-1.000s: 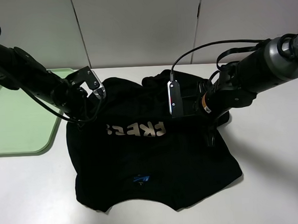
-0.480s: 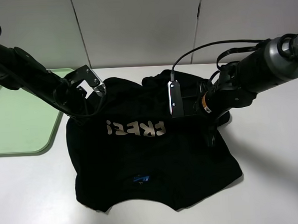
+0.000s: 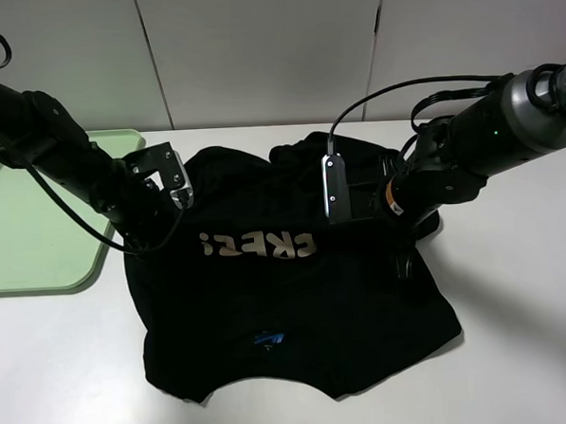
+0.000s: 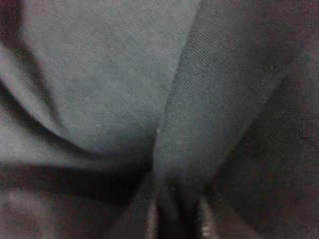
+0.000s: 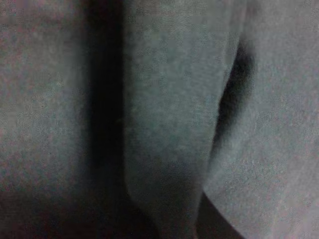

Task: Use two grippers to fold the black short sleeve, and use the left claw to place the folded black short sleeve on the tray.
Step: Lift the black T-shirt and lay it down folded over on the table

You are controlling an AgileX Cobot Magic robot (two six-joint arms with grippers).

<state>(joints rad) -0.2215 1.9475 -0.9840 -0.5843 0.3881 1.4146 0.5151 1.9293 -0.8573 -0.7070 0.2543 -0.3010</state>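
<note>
Black short sleeve is lying mostly flat on the white table, front side up. Closest to the camera is the collar end with the blue neck label, and neither sleeve is spread out to the sides. Further back the cream letters run across the chest. Past those is where the action is: the left tool is down in the fabric at the far left part of the shirt, pressed together, and its wrist cam shows cloth gathering into it, so I'd say it's pinching the shirt. The right tool is buried in the far right side, closed too, with the hem bunched up around that arm, so probably a pinch there as well, though its own cam is just blurry cloth. Off to the far left sits the pale green tray, just beside the shirt, with no shirt on it. So progress-wise: grabbed, no proper fold made yet, and the whole fold plus the drop onto the tray is left.
</note>
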